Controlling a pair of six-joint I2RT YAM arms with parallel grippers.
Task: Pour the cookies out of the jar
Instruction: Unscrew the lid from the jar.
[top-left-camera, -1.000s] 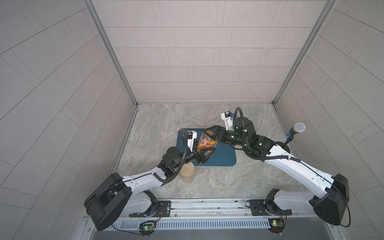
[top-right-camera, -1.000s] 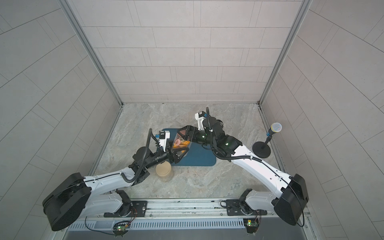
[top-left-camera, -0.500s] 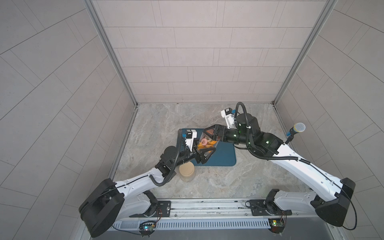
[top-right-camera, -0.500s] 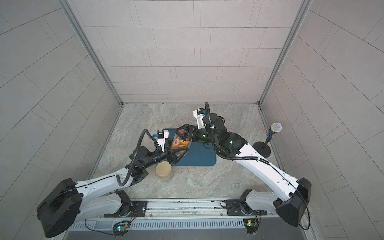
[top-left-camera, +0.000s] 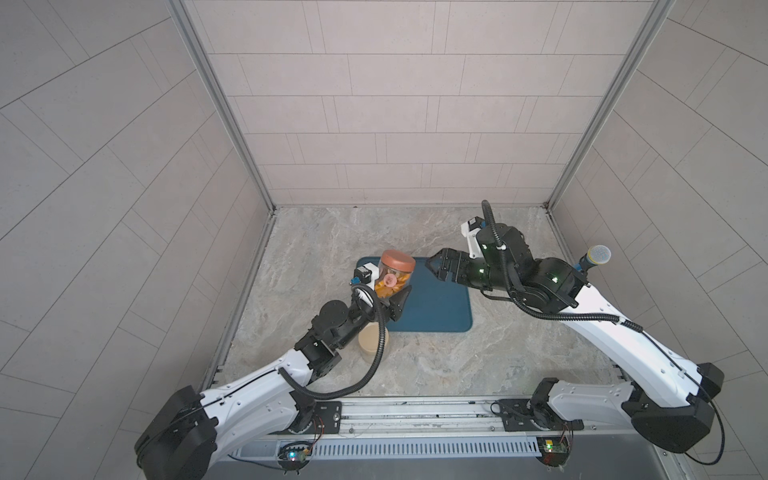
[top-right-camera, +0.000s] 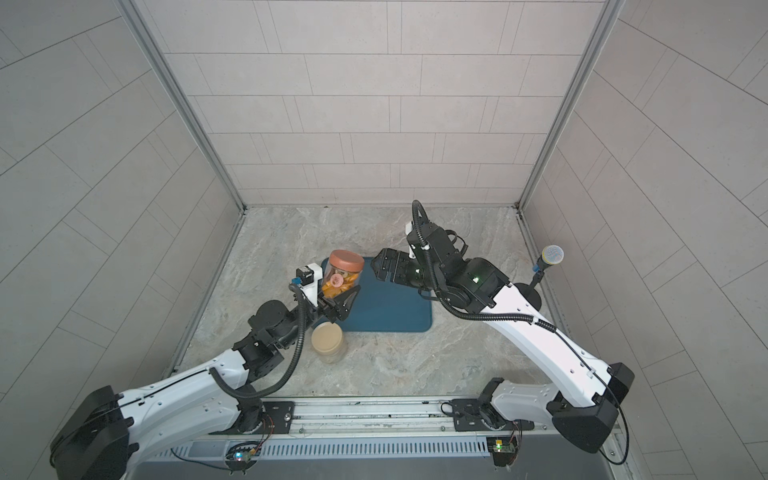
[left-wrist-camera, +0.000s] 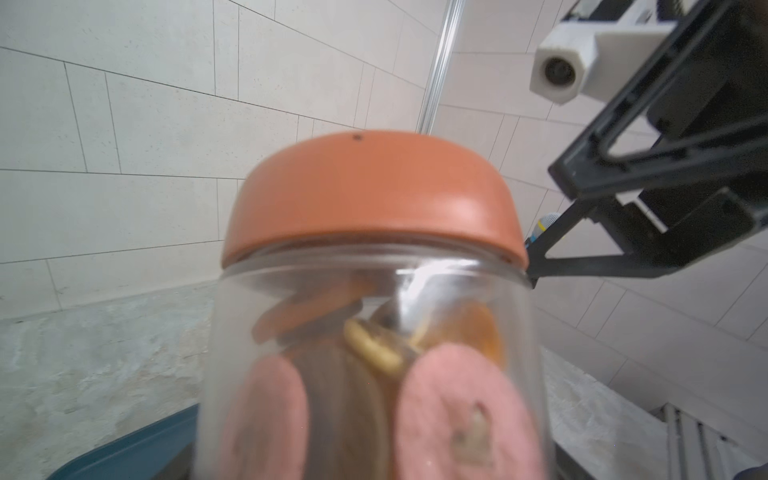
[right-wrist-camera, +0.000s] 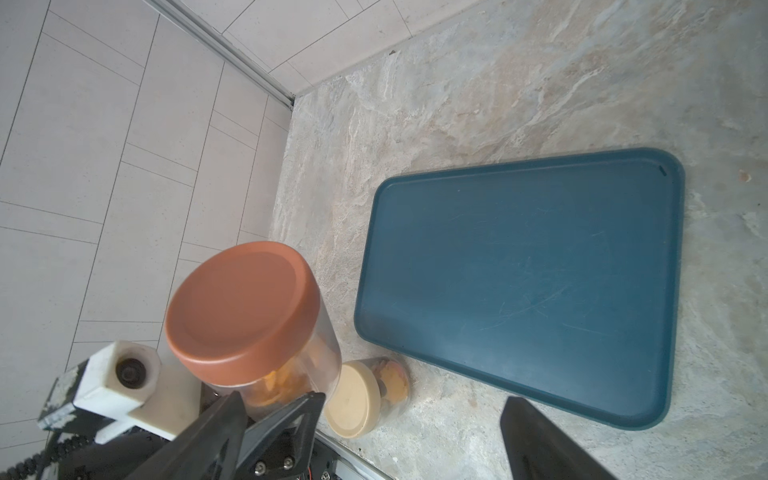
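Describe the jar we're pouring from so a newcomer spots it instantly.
Start at the blue tray on the marble table. By its left edge the left gripper holds a clear jar of cookies. Its lid is terracotta; the jar standing nearby has a cream lid.

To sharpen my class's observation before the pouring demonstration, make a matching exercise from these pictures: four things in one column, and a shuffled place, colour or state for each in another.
Things
1. terracotta-lidded jar
2. cream-lidded jar
3. tray
4. right gripper

Descriptions
A. open, holding nothing
B. gripped by the left gripper, lid on
C. on the table beside the tray
D. dark blue, lying flat

Pairs: 1-B, 2-C, 3-D, 4-A
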